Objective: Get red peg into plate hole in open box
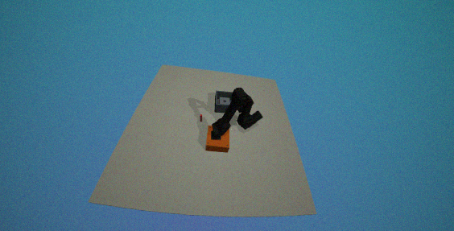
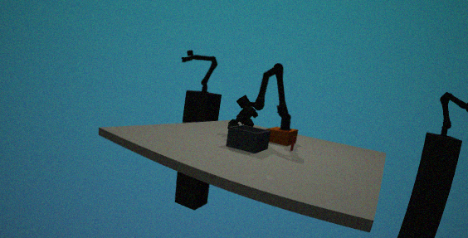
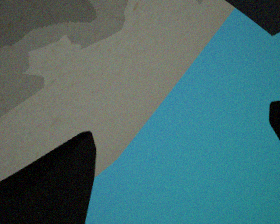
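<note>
Hanging beside the box, jaws spread wide. Hanging near the box [image 1: 216,105] [image 2: 247,140], jaws wide apart.

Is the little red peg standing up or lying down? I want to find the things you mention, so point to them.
Standing up: the side view shows the peg [image 1: 201,117] [image 2: 293,143] tall and thin, its bottom end on the table [image 1: 161,168] [image 2: 324,173] [image 3: 106,80].

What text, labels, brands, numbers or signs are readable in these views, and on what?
None readable.
Orange block: small dark specks on it in the top view, too small to tell what they are.
Box: no lettering visible.
Arm: dark, no lettering visible.
</note>
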Robot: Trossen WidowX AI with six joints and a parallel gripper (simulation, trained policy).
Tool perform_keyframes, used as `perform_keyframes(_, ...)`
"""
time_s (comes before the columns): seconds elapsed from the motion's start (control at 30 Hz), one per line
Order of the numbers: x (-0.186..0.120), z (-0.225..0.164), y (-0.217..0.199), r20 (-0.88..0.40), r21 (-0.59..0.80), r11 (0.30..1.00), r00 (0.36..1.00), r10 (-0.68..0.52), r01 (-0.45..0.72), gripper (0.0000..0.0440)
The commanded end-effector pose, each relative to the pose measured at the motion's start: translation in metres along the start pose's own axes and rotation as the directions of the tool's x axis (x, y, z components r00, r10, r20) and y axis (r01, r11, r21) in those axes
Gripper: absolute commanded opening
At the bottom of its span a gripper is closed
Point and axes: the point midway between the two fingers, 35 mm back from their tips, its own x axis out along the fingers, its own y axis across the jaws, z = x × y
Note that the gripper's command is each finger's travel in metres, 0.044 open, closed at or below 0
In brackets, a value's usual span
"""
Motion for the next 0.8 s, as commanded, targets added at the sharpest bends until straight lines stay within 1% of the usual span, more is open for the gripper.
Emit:
perform_keyframes(0.0,0.003,-0.007,-0.001,-0.010,-0.001,1.000,1.000,0.000,0.000,0.0407)
perform_keyframes(0.13,0.021,-0.030,-0.016,-0.028,0.041,0.999,1.000,-0.010,0.011,0.0416)
perform_keyframes(0.23,0.040,-0.046,-0.036,-0.031,0.132,0.991,0.999,-0.023,0.027,0.0412)
perform_keyframes(0.37,0.060,-0.062,-0.066,-0.029,0.271,0.961,0.999,-0.041,0.047,0.0408)
perform_keyframes(0.57,0.081,-0.072,-0.107,-0.015,0.465,0.883,0.998,-0.060,0.059,0.0408)
perform_keyframes(0.77,0.094,-0.073,-0.144,0.009,0.638,0.768,0.997,-0.072,0.050,0.0412)
